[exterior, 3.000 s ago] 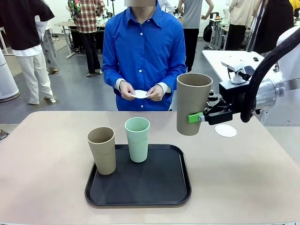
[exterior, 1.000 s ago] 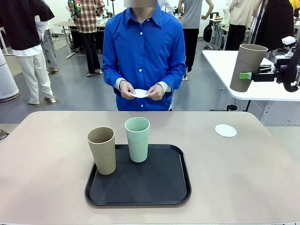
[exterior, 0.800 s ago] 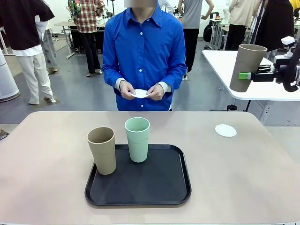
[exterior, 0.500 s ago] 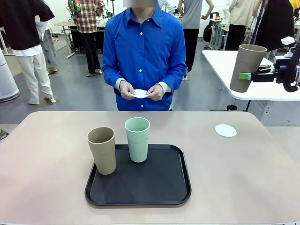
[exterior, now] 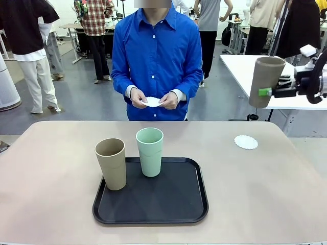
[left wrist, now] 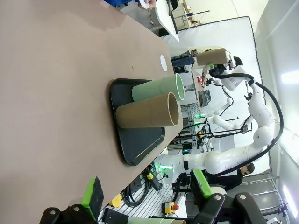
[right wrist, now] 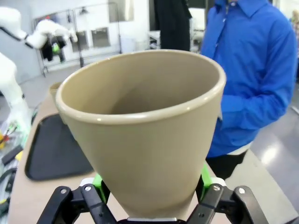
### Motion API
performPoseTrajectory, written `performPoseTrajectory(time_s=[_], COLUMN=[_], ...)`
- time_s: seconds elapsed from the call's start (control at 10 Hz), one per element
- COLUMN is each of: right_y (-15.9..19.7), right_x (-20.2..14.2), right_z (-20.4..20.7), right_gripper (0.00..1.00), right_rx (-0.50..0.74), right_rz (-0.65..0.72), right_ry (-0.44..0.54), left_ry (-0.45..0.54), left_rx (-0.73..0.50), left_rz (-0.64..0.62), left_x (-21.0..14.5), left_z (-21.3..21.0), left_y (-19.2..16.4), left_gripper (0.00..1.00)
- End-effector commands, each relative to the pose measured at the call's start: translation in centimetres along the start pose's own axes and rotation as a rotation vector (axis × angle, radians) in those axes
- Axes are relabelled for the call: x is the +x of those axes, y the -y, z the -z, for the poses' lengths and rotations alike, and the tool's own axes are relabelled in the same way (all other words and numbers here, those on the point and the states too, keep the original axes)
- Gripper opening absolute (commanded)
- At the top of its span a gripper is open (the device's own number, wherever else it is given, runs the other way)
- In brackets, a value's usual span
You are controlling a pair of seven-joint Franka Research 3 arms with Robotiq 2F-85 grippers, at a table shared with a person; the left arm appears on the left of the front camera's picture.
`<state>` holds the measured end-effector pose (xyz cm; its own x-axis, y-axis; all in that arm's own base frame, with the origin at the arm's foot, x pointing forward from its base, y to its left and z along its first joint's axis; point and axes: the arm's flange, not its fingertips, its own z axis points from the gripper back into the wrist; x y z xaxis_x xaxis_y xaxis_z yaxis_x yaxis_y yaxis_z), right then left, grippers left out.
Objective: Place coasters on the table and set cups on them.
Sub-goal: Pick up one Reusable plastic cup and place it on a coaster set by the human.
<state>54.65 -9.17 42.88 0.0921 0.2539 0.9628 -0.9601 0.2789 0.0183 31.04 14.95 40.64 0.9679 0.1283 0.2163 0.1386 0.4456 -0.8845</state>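
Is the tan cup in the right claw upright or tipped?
Nearly upright, leaning slightly: the tan cup has its mouth up, clamped at mid-side by the right claw.

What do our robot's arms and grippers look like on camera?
The right arm is white with rounded segments, and a black cable loops along it. The left gripper and right gripper are black, their jaws tipped with bright green pads.

Held cup and left cup are both matte tan-brown, middle cup is pale mint. Tray plain black, table beige, coaster white and lacy, person's shirt bright blue.
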Motion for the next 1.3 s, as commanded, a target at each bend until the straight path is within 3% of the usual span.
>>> performPoseTrajectory(time_s=[0.0,0.4,0.8,1.2], right_y=[2.9,6.3,7.1,7.0], right_x=[-1.9,-6.4,-9.7,-12.1], right_z=[0.8,2.2,3.0,3.3], right_gripper=[0.84,0.84,0.84,0.84], right_rx=[0.071,0.130,0.165,0.190], right_rz=[-0.071,0.033,0.134,0.125], right_ry=[-0.048,0.014,0.042,0.065], left_ry=[0.008,0.008,0.008,0.008], left_rx=[-0.017,-0.017,-0.017,-0.017], left_rz=[0.007,0.007,0.007,0.007], left_x=[0.0,0.0,0.0,0.0], left_z=[-0.2,-0.2,-0.2,-0.2], left_y=[0.0,0.0,0.0,0.0], left_gripper=[1.00,1.00,1.00,1.00])
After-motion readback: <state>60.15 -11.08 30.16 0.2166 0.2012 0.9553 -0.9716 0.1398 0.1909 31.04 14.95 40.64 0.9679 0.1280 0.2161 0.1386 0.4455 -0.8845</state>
